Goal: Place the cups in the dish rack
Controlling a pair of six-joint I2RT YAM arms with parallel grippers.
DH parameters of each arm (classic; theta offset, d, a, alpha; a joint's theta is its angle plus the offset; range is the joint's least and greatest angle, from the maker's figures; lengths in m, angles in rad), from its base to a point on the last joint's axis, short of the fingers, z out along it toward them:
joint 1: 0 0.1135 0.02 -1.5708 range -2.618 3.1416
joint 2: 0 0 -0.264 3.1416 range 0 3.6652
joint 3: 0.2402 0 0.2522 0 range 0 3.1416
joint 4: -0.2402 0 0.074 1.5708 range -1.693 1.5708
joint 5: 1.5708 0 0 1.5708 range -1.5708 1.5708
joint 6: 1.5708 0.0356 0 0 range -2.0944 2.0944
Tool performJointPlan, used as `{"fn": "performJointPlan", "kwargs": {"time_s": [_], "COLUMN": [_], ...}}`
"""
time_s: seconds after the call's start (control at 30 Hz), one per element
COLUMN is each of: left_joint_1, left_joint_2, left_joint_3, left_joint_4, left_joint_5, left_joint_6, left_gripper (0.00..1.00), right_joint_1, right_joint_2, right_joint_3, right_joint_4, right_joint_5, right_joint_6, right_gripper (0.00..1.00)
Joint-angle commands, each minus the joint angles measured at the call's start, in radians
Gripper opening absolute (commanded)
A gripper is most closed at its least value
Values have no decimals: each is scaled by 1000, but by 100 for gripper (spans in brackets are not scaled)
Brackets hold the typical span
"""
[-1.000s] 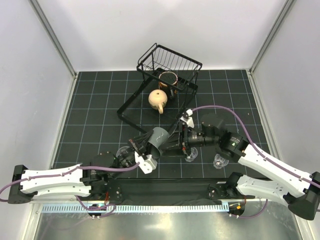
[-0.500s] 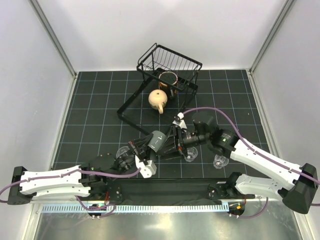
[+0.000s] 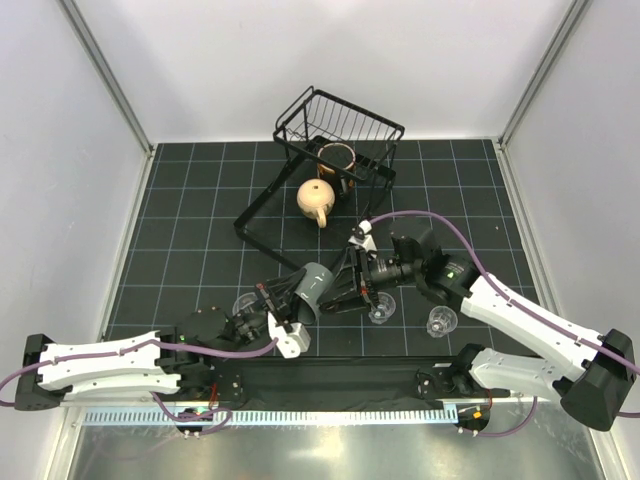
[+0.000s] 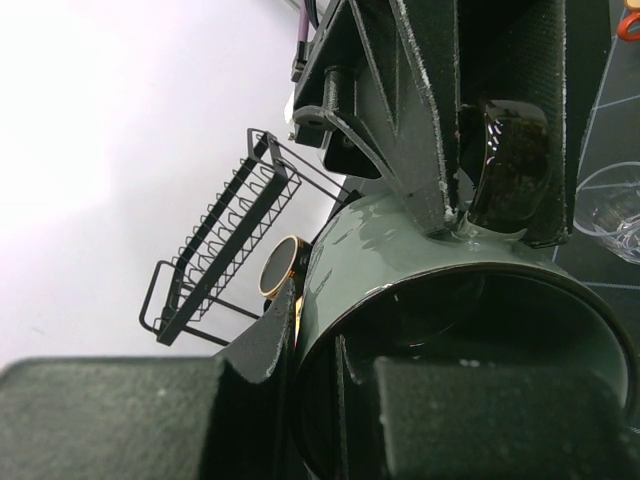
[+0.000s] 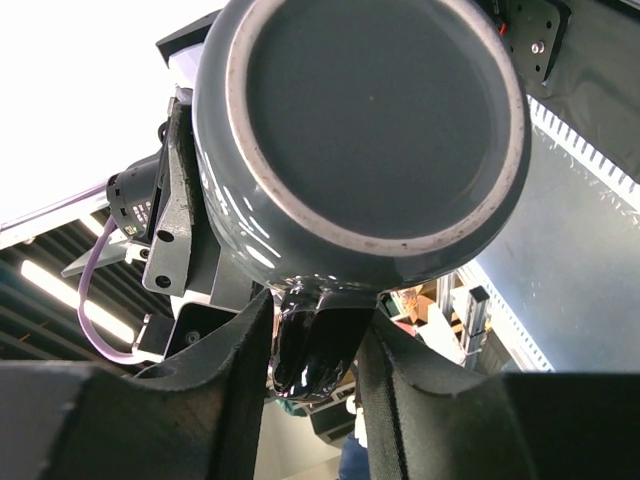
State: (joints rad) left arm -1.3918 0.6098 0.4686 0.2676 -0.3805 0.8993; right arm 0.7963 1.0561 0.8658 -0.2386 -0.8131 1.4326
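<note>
Left claw (image 4: 312,348): clamped on the rim of the grey mug (image 3: 316,283), with one finger inside the mug and the other against its outer wall.

Right claw (image 5: 315,318): closed on the handle (image 5: 315,355) of the same mug, a finger pressed to each side. The mug's flat base faces that claw's camera.

Grey mug: held on its side between the two arms, mouth toward the left claw and base toward the right claw. It is on the near side of the dish rack (image 3: 358,108), close to it and roughly level with the rack's near right corner.

Dish rack: stands on the black gridded tabletop (image 3: 180,220). Its raised basket is at the far end and its flat lower frame reaches toward the arms.

Beige mug (image 3: 315,198): sits within the rack's lower frame, just on the near side of the basket, with its handle pointing toward the arms.

Brown-rimmed cup (image 3: 336,158): sits at the basket's near edge, just beyond the beige mug. Whether it rests in the basket or below it cannot be told.

Clear glasses (image 3: 381,310): three stand on the tabletop, all on the near side of the rack and well apart from it. The first is just beside the right claw. A second glass (image 3: 440,322) is farther right, next to the right arm. A third glass (image 3: 245,303) is to the left, close to the left arm.
</note>
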Motion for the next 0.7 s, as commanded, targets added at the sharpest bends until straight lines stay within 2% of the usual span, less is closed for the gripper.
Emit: {"fn": "performJointPlan", "kwargs": {"time_s": [0.0,0.2,0.23,0.27,0.5,0.6,0.67], "left_joint_1": [-10,-10,-10,-10,-10,-10,-10], "left_joint_2": [18,21,21,19,-1,-21,-35], "left_joint_3": [34,36,36,35,30,28,28], "left_joint_4": [111,114,114,114,110,84,59], "left_joint_5": [103,115,115,115,66,61,57], "left_joint_6": [-2,-2,-2,-2,-33,-59,-76], "left_gripper": [0,0,0,0,0,7,14], "right_joint_1": [-8,-8,-8,-9,-8,-8,-9], "right_joint_2": [16,25,25,24,-10,-36,-42], "right_joint_3": [4,-17,-22,-30,-54,-77,-64], "right_joint_4": [108,172,185,200,330,407,401], "right_joint_5": [19,14,14,15,63,87,112], "right_joint_6": [35,63,63,58,-20,-41,-75], "right_gripper": [38,20,15,4,4,4,4]}}
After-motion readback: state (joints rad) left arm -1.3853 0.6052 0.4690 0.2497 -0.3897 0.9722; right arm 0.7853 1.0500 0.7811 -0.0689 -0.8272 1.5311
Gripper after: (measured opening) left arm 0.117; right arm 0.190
